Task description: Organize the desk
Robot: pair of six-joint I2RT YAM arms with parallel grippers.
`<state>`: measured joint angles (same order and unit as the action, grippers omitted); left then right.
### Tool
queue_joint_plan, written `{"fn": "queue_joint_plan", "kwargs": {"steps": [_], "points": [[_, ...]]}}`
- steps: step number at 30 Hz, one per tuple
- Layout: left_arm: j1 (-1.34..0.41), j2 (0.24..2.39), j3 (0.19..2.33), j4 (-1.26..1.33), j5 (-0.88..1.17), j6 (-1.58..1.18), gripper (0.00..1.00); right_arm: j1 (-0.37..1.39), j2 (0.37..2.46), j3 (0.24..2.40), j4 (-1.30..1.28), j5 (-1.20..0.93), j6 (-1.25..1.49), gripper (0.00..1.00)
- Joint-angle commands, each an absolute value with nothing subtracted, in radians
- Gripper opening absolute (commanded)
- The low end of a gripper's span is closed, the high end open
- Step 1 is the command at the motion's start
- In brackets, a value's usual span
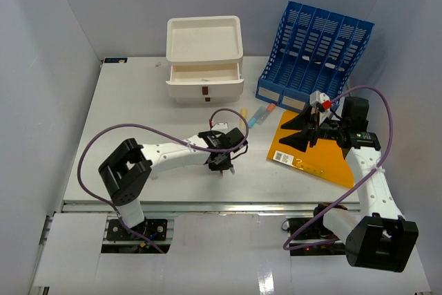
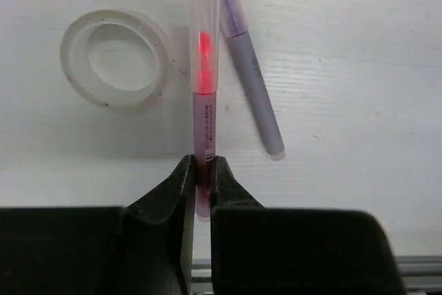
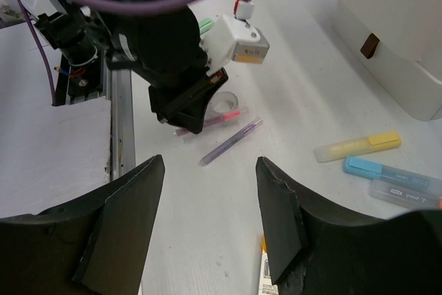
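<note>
The white desk [image 1: 138,108] carries scattered stationery. My left gripper [image 1: 222,164] is low over the desk near its front middle, shut on the rear end of a pink highlighter [image 2: 204,101], which also shows in the right wrist view [image 3: 224,117]. A clear tape roll [image 2: 114,60] lies left of the highlighter and a purple pen [image 2: 252,74] lies right of it. My right gripper [image 1: 294,131] is open and empty, held above the left end of an orange notebook [image 1: 314,153]. In its own view [image 3: 210,164] it looks toward the left gripper.
A white two-drawer box [image 1: 204,60] stands at the back with one drawer pulled out. A blue file rack [image 1: 314,56] stands at the back right. A yellow highlighter [image 3: 358,147], a blue one [image 3: 387,173] and a clear one [image 3: 407,193] lie in front of the box.
</note>
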<state>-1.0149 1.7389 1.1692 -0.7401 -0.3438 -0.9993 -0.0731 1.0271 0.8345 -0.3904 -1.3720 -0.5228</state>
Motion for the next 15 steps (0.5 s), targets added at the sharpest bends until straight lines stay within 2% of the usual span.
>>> {"fn": "queue_joint_plan", "kwargs": {"steps": [1, 7, 10, 15], "points": [[-1.019, 1.548, 1.259, -0.802, -0.404, -0.961, 0.00, -0.081, 1.019, 0.825, -0.368, -1.407, -0.521, 0.63], [-1.005, 1.388, 1.385, -0.799, -0.469, -0.898, 0.00, -0.083, 1.025, 0.824, -0.369, -1.403, -0.522, 0.63], [-0.888, 1.360, 1.459, -0.729, -0.439, -0.874, 0.00, -0.083, 1.029, 0.825, -0.370, -1.396, -0.523, 0.63], [-0.618, 1.430, 1.564, -0.600, -0.253, -1.007, 0.00, -0.088, 1.029, 0.822, -0.368, -1.382, -0.523, 0.63]]}}
